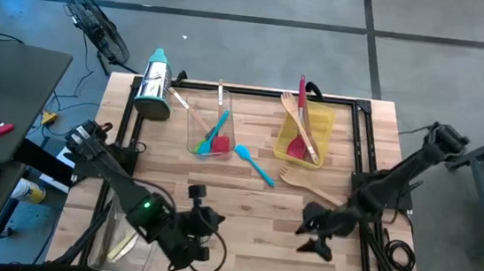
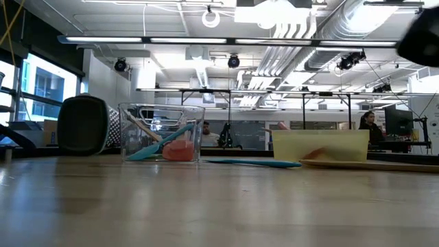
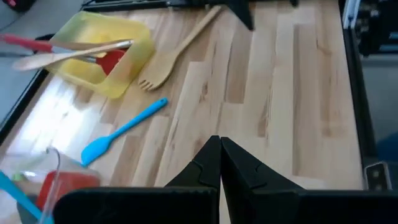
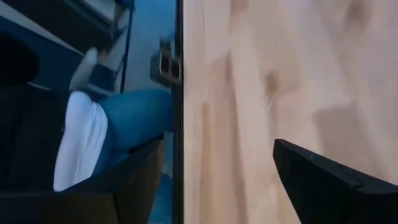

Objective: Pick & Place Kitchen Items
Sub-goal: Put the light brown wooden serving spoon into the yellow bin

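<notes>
A blue spatula and a pale wooden fork lie flat on the wooden table, the spatula between two bins and the fork in front of the yellow one. The clear bin holds a red spatula, a blue one and a wooden utensil. The yellow bin holds a red spatula and wooden utensils that stick out over its rim. My left gripper is shut and empty near the table's front edge, pointing to the right. My right gripper hangs open and empty over bare wood at the front right.
A steel grater with a teal top lies at the far left. Another clear bin stands at the front left under my left arm. A black frame edges the table. A person's leg shows beyond the near edge.
</notes>
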Available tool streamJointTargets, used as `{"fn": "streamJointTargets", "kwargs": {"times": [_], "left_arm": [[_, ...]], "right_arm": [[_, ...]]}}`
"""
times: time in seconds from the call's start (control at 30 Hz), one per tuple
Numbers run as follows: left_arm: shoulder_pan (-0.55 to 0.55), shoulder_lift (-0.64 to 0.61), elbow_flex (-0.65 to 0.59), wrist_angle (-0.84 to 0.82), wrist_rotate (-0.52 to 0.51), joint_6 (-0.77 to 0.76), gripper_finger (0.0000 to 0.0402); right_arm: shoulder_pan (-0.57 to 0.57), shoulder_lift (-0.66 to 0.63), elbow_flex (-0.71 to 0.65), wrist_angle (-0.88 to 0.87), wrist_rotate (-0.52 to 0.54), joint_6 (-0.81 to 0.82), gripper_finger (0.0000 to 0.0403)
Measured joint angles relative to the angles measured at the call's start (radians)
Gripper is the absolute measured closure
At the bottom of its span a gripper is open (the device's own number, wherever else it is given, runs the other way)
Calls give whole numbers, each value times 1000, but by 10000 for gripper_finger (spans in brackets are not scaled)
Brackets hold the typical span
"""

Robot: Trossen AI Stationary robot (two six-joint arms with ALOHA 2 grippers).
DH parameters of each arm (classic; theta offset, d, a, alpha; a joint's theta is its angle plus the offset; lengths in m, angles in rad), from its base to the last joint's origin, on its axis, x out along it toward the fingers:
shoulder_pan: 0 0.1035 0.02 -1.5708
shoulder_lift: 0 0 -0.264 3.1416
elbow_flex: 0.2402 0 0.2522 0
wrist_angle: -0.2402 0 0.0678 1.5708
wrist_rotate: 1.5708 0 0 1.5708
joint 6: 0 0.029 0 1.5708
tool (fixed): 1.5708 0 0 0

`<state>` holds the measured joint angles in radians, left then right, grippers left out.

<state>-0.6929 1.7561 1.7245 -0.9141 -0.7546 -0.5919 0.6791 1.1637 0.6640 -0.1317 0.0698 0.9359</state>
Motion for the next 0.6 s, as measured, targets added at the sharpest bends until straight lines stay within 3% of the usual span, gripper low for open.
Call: {"fn": "streamJointTargets", "kwargs": {"times": [0.17,0.33,0.47,0.6], "left_arm": [[59,0,0,119,123,318,401],[154,0,-6,271,319,577,401],[250,-1,-131,444,429,678,401],[345,2,-291,690,551,775,401]], "right_arm": [[94,182,0,118,-49,154,162],[153,325,0,260,-106,277,274],[184,398,0,330,-114,392,383],[218,418,0,313,-8,482,399]]}}
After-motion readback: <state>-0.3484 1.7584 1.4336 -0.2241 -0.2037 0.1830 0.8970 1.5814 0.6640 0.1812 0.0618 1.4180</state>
